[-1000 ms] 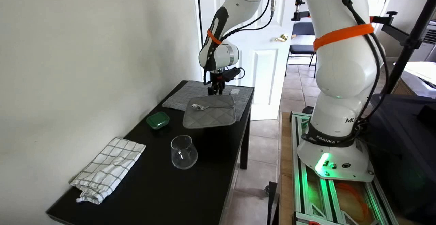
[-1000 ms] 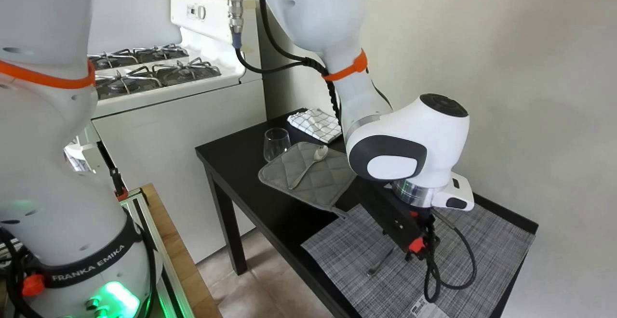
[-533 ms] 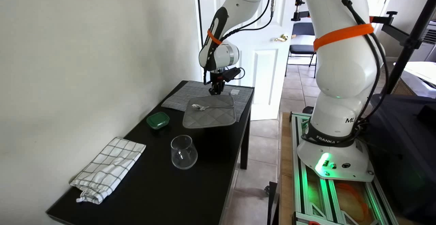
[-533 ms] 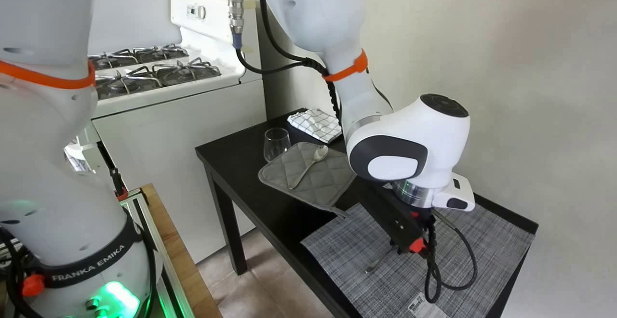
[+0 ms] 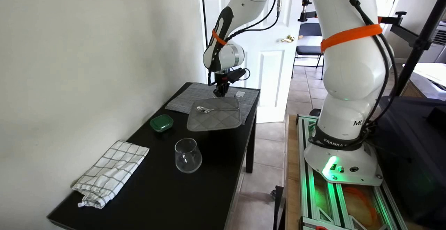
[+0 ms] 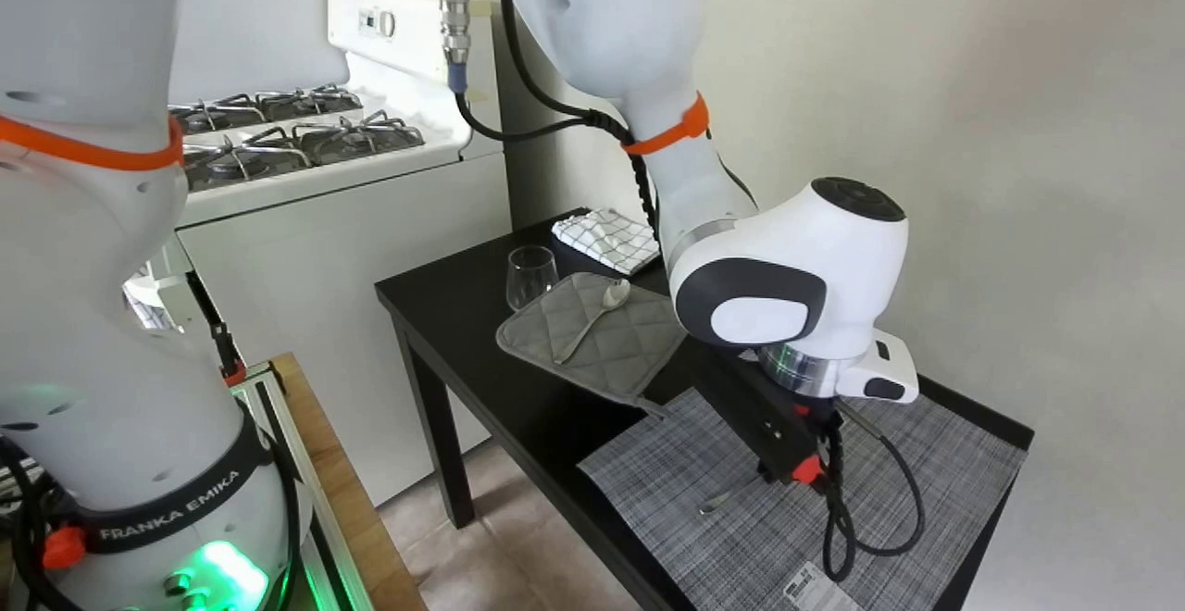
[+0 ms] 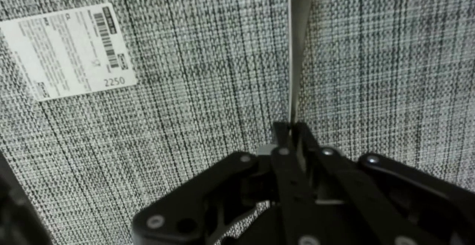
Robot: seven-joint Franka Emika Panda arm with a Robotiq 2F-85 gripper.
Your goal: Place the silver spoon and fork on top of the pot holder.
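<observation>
Presumed fork [image 7: 297,44], tines hidden, runs from top edge of wrist view into the gripper [image 7: 292,128], fingers pinched together on it. Both just shifted slightly: grip seems to hold; clear of the placemat [image 7: 204,89] or not, I can't tell. Spoon [image 6: 593,322] already on pot holder [image 6: 639,347], mid-frame in an exterior view; fork's carry remains.

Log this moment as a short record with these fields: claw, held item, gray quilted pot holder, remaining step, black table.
Claw: closed, pinching the slim silver metal utensil; whether clear of the gray woven placemat can't be told
Held item: likely the fork, going by the task; its head is not clearly visible
Gray quilted pot holder: silver metal spoon lying on top
Remaining step: utensil onto pot holder
Black table: also clear stemless glass, small green container, white checked cloth
</observation>
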